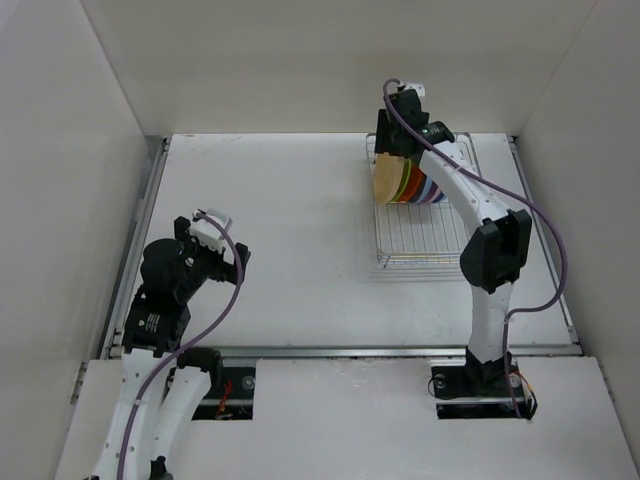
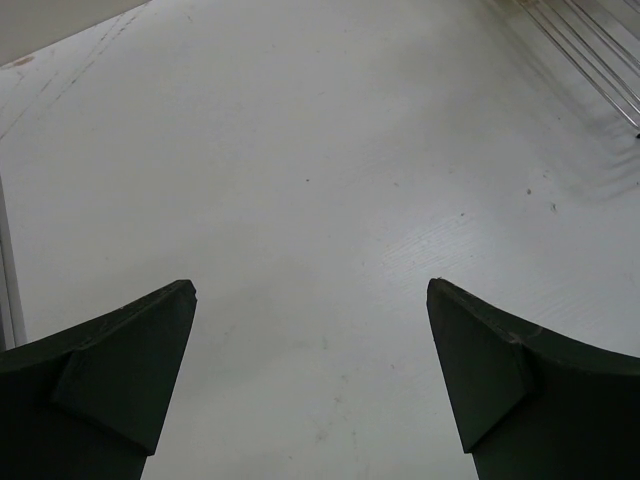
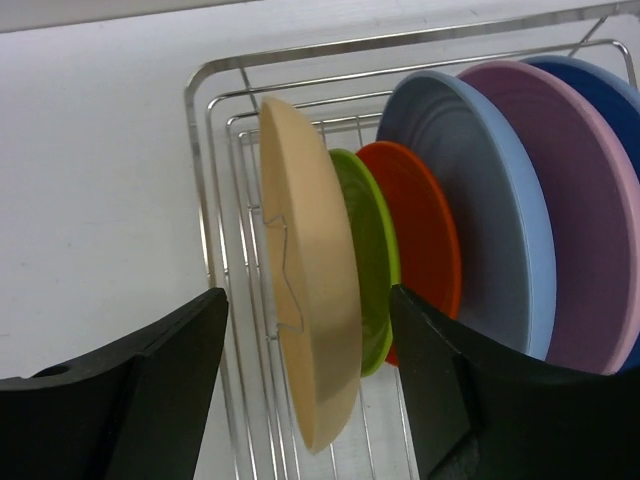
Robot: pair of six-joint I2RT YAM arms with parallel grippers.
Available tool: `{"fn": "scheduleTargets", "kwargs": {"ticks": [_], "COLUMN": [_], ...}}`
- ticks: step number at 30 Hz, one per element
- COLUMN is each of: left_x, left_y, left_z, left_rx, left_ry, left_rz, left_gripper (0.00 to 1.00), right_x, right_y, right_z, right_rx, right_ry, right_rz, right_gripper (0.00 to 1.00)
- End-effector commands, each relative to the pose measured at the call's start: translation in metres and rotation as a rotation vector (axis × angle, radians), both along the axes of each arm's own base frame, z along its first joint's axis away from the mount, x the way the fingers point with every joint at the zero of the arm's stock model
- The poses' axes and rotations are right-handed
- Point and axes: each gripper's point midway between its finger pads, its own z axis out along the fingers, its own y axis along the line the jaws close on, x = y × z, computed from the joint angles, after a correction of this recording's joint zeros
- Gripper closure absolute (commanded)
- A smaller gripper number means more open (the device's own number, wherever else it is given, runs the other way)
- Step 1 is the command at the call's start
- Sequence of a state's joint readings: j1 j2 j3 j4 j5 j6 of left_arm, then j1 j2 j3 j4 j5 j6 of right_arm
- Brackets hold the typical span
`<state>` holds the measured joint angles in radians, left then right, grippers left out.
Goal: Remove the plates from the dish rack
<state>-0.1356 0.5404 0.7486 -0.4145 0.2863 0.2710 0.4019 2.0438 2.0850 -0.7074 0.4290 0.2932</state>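
Since plates [image 3: 480, 200] stand on edge in dish rack [image 3: 200, 150], right gripper [image 3: 308, 300] straddles left-end pale yellow plate [image 3: 310, 250], jaws part-open, nothing gripped yet; left gripper [image 2: 310, 290] wide open, empty, near left.

Bright, even, diffuse light; faint soft shadows; left fingers [image 2: 100, 380] dark, slightly blurred.

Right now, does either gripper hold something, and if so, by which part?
Nothing is held. The right gripper straddles the rim of the pale yellow plate in the dish rack, with gaps on both sides. The left gripper is open and empty.
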Motion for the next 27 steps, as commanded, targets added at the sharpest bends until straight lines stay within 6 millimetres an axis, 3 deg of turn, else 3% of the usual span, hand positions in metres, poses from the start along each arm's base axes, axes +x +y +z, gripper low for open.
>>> {"fn": "scheduleTargets", "kwargs": {"ticks": [1, 7, 19, 22, 23, 25, 27], "left_x": [-0.001, -0.003, -0.006, -0.007, -0.008, -0.008, -0.008], "left_y": [-0.004, -0.003, 0.0, 0.001, 0.001, 0.001, -0.001], "left_z": [0.015, 0.01, 0.007, 0.005, 0.007, 0.011, 0.012], "left_rx": [0.004, 0.022, 0.038, 0.039, 0.038, 0.037, 0.034], "left_ry": [-0.039, -0.025, -0.018, -0.009, -0.018, -0.027, -0.027], "left_rz": [-0.037, -0.043, -0.029, -0.029, -0.029, -0.029, -0.037], "left_gripper": [0.0, 0.0, 0.0, 0.0, 0.0, 0.0, 0.0], "right_x": [0.01, 0.014, 0.006, 0.001, -0.001, -0.007, -0.014], "right_y": [-0.006, -0.01, -0.007, -0.013, -0.013, -0.018, -0.026], "right_z": [-0.005, -0.022, -0.034, -0.02, -0.001, 0.015, 0.05], "right_rx": [0.035, 0.012, 0.005, -0.005, 0.01, 0.012, 0.017], "right_ry": [-0.009, 0.013, 0.07, 0.057, 0.022, -0.004, -0.066], "right_rz": [-0.041, -0.071, -0.039, -0.055, -0.055, -0.065, -0.079], "right_gripper": [0.29, 0.41, 0.92, 1.0, 1.0, 1.0, 1.0]}}
